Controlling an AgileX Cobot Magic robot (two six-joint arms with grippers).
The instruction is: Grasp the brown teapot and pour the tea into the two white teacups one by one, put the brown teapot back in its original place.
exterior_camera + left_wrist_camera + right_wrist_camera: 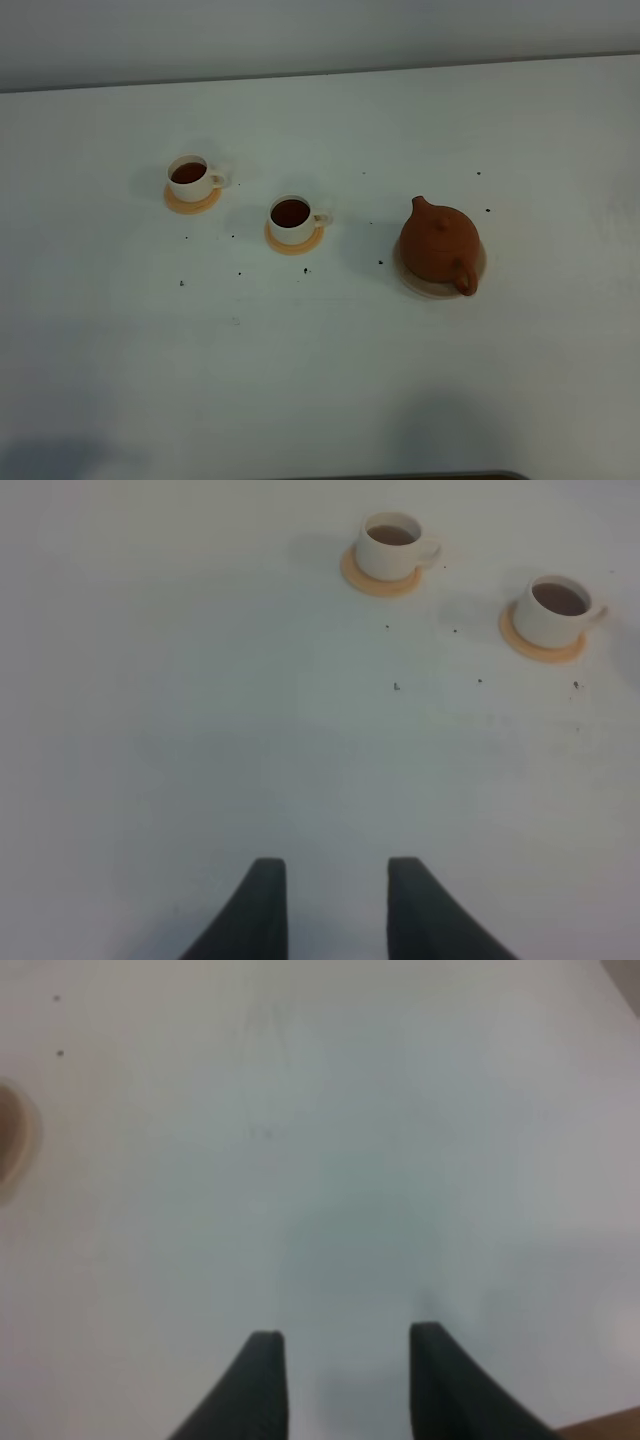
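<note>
White table (320, 380) is seen; teapot (440, 243) is set on saucer (412, 282), spout aimed far-left, handle near-right; both grippers (337, 905) (347, 1380) are held spread, empty.

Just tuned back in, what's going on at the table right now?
Nothing is being handled at the moment. The brown teapot sits on its beige saucer, and both white teacups, one on the left and one nearer the middle, hold dark tea on their orange coasters. The left claw and the right claw are both open over bare table, holding nothing. Neither arm shows in the overhead view. The pouring looks done.
</note>
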